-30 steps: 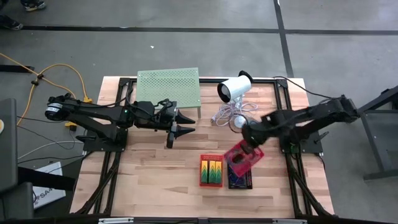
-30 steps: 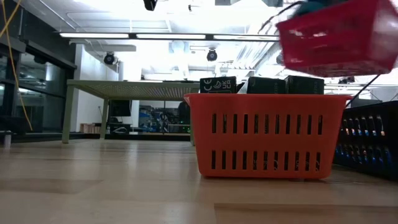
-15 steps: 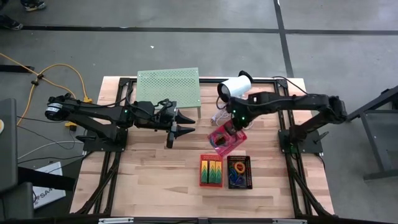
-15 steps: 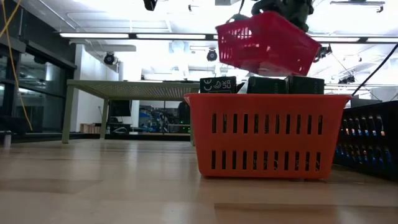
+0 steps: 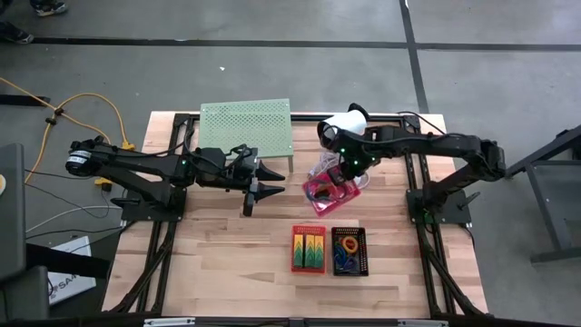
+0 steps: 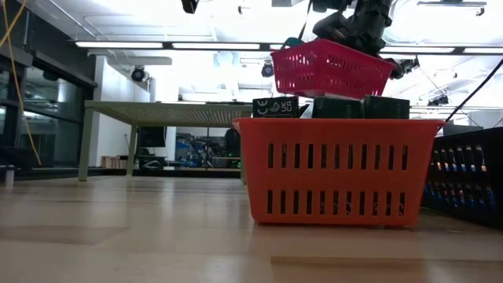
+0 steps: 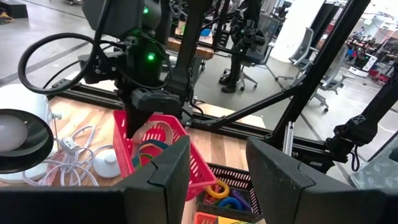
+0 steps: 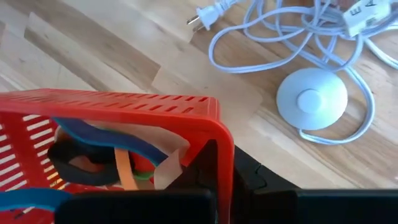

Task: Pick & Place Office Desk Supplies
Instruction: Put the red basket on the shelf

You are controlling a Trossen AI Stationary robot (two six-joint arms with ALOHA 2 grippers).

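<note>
Leftmost, the left end effector (image 5: 270, 179) hangs parted and empty over bare wood, beside the pale-green perforated stand (image 5: 245, 124) at the surface's (image 5: 227, 254) far edge. Centre: the red basket (image 5: 308, 248) sits near the front edge with green packs (image 5: 314, 247) standing in rows. Just to its right, the black basket (image 5: 349, 252) carries coloured loops (image 5: 348, 250). Behind them, the pink basket (image 5: 329, 192) hangs tilted clear of the wood, its rim pinched in the closed right end effector (image 5: 347, 173); bands (image 8: 102, 149) of blue, orange and green lie inside. Beyond it lie the white cylinder device (image 5: 342, 128) and its tangled cable (image 8: 292, 37). Open wood spreads left of the red basket. The right end effector's fingertips are hidden behind the pink rim.
</note>
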